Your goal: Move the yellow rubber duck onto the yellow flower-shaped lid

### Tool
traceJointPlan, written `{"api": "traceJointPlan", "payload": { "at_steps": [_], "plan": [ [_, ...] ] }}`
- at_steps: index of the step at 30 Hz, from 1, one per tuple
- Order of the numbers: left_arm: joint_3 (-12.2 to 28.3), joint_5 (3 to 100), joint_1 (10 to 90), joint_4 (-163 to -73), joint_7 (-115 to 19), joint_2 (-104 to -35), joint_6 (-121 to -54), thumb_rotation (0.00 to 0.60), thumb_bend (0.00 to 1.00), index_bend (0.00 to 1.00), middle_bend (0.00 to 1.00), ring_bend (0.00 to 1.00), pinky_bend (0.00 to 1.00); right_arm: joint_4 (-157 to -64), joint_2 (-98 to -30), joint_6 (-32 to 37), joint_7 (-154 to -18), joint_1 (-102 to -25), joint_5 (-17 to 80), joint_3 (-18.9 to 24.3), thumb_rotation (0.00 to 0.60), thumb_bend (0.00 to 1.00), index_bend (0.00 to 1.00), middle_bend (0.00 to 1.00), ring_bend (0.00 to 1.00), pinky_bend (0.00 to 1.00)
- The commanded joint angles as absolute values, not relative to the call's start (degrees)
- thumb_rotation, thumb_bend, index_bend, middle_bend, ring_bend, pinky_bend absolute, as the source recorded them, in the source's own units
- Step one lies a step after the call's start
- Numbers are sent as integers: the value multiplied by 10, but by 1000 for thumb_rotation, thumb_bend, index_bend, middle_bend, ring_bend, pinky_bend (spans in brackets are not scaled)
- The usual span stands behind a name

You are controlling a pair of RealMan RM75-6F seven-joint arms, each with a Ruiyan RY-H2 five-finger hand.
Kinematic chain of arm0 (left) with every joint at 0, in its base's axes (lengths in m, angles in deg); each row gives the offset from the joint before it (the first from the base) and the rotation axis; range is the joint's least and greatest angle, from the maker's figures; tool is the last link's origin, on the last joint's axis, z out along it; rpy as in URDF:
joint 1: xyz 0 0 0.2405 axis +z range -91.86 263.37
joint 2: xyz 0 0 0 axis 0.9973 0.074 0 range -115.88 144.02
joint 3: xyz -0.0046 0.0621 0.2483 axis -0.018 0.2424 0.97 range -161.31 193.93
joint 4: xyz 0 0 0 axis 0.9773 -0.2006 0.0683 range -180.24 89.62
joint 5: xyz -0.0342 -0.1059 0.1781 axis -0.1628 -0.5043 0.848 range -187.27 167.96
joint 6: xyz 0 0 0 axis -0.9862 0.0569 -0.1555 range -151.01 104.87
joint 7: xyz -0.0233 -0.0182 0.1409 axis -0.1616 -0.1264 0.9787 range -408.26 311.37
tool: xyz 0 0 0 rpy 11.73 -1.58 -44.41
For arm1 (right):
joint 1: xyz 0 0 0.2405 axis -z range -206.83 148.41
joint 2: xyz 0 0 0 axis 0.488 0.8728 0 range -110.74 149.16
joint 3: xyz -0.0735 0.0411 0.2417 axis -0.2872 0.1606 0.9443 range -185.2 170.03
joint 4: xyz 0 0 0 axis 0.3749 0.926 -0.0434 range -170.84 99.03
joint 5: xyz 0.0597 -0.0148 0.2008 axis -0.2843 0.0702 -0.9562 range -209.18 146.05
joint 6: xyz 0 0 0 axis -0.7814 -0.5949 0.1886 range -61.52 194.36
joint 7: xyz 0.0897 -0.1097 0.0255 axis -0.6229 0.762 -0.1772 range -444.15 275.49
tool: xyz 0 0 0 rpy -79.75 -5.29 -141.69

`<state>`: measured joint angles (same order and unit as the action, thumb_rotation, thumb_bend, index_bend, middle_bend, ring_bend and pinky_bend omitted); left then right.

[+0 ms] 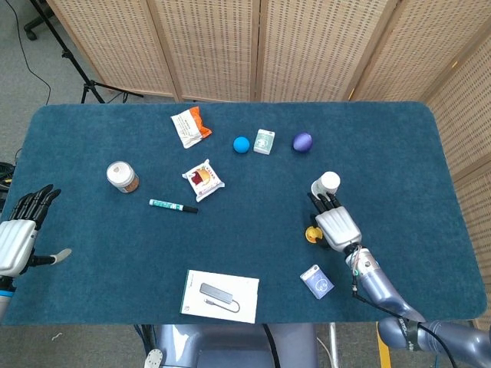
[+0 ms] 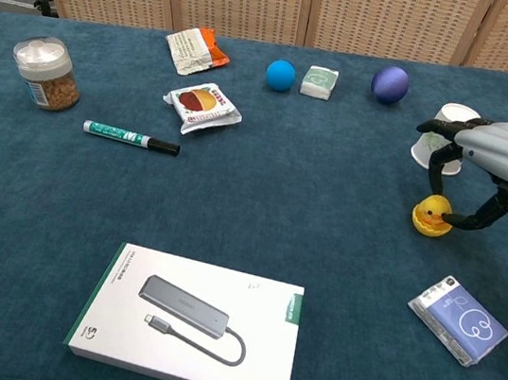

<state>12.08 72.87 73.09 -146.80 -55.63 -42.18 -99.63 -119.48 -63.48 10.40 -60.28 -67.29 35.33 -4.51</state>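
The yellow rubber duck (image 2: 432,213) sits upright on the yellow flower-shaped lid (image 2: 433,229), right of the table's middle. In the head view the duck (image 1: 311,233) peeks out at the left edge of my right hand (image 1: 337,224). My right hand (image 2: 506,156) arches over the duck with its fingers spread. The fingertips (image 2: 436,161) hang just above the duck and the thumb curls close by its right side, holding nothing. My left hand (image 1: 18,237) is open at the table's far left edge, away from everything.
A white cup (image 2: 450,116) stands just behind the right hand, and a blue packet (image 2: 457,319) lies in front of it. A boxed adapter (image 2: 188,324) lies farther left and in front; a marker (image 2: 131,137), a jar (image 2: 47,73), snack packets, a blue ball (image 2: 280,74) and a purple egg (image 2: 389,83) lie farther left and back.
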Motion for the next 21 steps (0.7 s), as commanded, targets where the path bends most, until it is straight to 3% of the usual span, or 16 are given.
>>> {"api": "traceJointPlan", "payload": {
  "at_steps": [1,15,21],
  "plan": [
    [121,729,731,-1468,-556,-422,-997,600,24,0,0,0,0,-1198,-633,106,-600,-672,352,-44,600,388,430,0,0,0],
    [122,731,732,-1468,-558,-420,-996,600,24,0,0,0,0,-1226,-619,90,-587,-664,355,-35,600,388,397,0,0,0],
    [125,740,735,-1467,-564,-418,-1002,600,24,0,0,0,0,-1298,-565,21,-601,-633,406,-35,600,338,367,0,0,0]
  ]
}}
